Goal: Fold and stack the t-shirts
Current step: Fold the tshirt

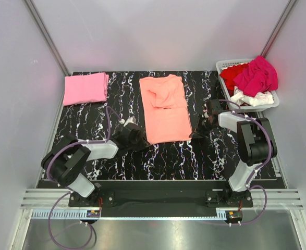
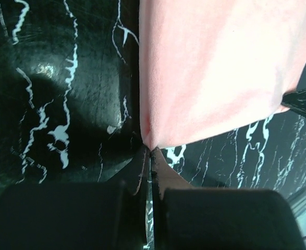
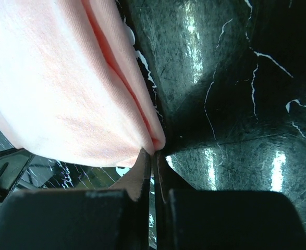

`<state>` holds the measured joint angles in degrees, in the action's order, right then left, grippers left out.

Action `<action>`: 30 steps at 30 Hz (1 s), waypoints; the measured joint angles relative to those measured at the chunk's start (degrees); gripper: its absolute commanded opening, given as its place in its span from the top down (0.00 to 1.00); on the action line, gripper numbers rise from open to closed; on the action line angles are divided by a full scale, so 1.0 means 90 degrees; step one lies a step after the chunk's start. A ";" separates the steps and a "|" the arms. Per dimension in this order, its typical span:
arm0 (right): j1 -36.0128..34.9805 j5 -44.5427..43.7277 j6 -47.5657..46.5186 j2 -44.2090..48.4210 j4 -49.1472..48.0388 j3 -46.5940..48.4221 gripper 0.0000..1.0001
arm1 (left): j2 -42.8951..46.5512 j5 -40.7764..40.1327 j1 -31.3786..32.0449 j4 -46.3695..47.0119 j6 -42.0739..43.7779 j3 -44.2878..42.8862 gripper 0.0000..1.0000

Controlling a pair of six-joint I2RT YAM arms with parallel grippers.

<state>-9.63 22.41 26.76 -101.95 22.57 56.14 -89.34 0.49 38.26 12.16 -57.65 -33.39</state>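
While the salmon-orange t-shirt (image 1: 164, 109) is lying folded at the middle of the tabletop (image 1: 163, 156), the left jaws are clenching its near left corner and the right jaws are clenching its near right corner. A folded pink t-shirt (image 1: 85, 87) is resting at the far left; other shirts (image 1: 254, 78) are filling the white basket (image 1: 230, 62).

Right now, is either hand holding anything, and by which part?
Both pinch the salmon-orange t-shirt: the left hand its near left corner, the right hand its near right corner.
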 measured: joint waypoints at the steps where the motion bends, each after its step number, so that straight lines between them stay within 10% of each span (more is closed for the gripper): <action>1: 0.0000 0.0005 0.0000 0.0015 -0.0022 -0.0022 1.00 | 0.0061 -0.0046 0.0024 -0.0083 0.0029 0.0000 1.00; 14: 0.0000 -0.0029 0.0039 0.0736 0.0335 -0.0313 1.00 | 0.1574 -0.0573 0.0522 -0.1117 0.0112 0.0002 1.00; 30: 0.0000 0.0440 0.0556 0.4189 0.2312 -0.0962 1.00 | 0.3487 -0.0964 0.2125 -0.3883 -0.0981 -0.0432 1.00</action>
<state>-9.63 26.37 31.77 -64.25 43.38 47.48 -57.95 -8.19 57.39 -22.79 -66.48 -37.28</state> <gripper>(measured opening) 0.018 0.012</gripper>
